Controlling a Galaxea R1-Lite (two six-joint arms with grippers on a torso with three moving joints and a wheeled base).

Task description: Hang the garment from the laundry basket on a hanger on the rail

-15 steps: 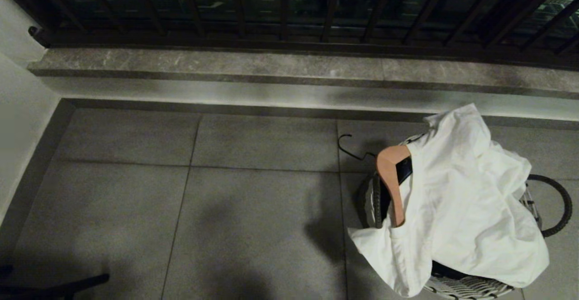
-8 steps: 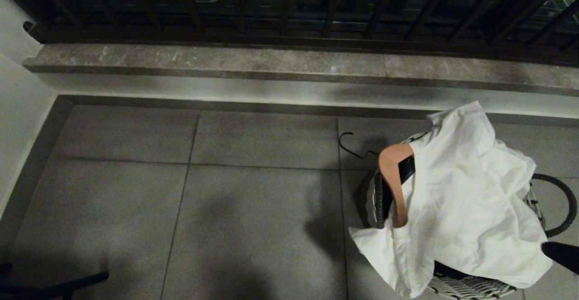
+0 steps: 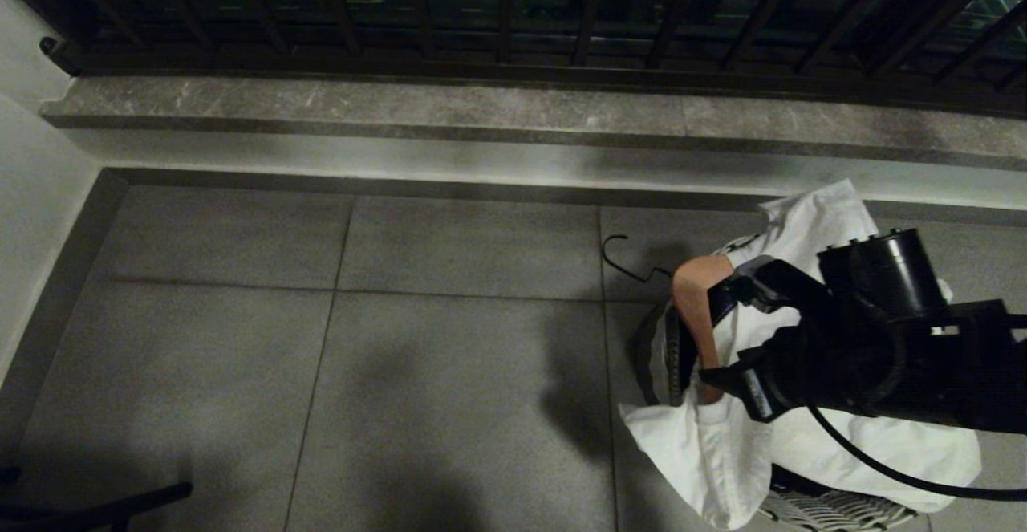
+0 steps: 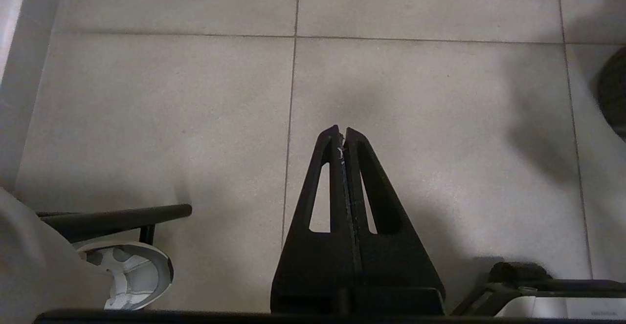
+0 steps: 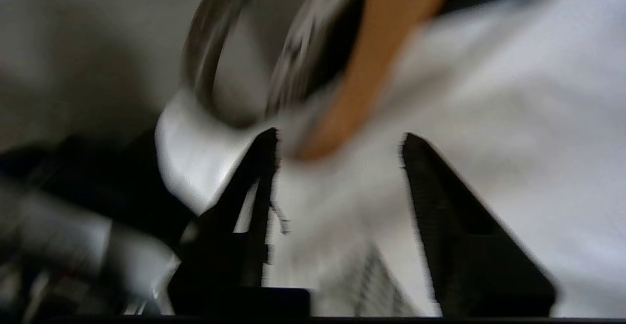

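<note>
On the tiled balcony floor (image 3: 449, 371), at the right of my head view, I see the laundry basket (image 3: 834, 508) with a white garment (image 3: 722, 452) heaped over it and spilling down its near side. A wooden hanger (image 3: 692, 299) lies on the basket's left rim, its dark wire hook (image 3: 622, 259) reaching out over the tiles. My right arm comes in from the right edge above the garment, and the right end effector (image 3: 726, 331) has its two fingers spread, one on each side of the hanger's wooden arm; I cannot tell whether they touch it. Beyond the floor I have a grey stone ledge (image 3: 401, 107) and, behind it, the dark balcony railing (image 3: 513, 18) with vertical bars. No pale rail shows in any of my views.

From the left wrist view, the left end effector (image 4: 342, 136) points down at bare tiles, its fingers pressed together with nothing between them. Parts of my own base, white and black, sit at the frame's edges.

From the right wrist view, which is blurred, the right end effector (image 5: 340, 143) has its fingers set wide apart over the white cloth (image 5: 513, 118). The hanger's wooden end (image 5: 362, 79) sits between the fingertips, and one dark loop handle (image 5: 205, 60) of the basket shows beside it.
</note>
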